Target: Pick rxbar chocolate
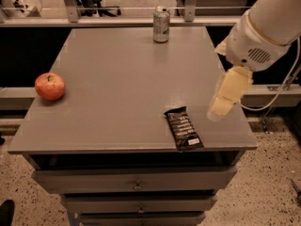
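The rxbar chocolate [183, 128] is a flat black wrapper with rows of pale text and a small white label patch. It lies near the front right edge of the grey table [122, 79]. My gripper [217, 112] is pale yellow and hangs from the white arm [263, 27] at the right. It points down and to the left over the table's right edge. It is a short way to the right of the bar and above it, not touching it.
A red apple [50, 86] sits at the table's left edge. A drink can [161, 25] stands upright at the back middle. Drawers [136, 179] are under the tabletop. A rail and window ledge [117, 20] run behind the table.
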You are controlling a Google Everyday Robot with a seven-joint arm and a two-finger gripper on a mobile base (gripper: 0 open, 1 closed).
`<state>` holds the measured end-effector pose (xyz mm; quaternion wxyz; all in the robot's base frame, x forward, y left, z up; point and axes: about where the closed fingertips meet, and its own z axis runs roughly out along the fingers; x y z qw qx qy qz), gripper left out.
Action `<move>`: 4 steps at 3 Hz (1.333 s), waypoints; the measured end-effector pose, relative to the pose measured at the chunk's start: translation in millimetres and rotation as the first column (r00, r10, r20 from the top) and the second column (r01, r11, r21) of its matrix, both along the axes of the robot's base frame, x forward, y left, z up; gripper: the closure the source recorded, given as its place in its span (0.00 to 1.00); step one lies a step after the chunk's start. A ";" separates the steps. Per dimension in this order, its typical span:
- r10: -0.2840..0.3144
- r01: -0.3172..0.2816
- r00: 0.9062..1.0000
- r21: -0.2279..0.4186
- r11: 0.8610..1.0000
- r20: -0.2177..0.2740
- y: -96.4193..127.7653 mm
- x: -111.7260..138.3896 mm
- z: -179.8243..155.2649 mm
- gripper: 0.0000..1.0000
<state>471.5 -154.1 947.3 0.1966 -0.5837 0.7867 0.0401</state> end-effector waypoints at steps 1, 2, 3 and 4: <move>-0.127 0.131 0.988 0.052 0.990 -0.086 10.2 10.1 -20.5 0.00; -0.267 0.279 0.952 0.065 0.958 -0.147 17.3 13.3 -39.5 0.00; -0.374 0.385 0.914 0.048 0.922 -0.155 31.7 13.4 -56.0 0.00; -0.440 0.447 0.886 0.016 0.894 -0.144 49.1 15.1 -73.9 0.00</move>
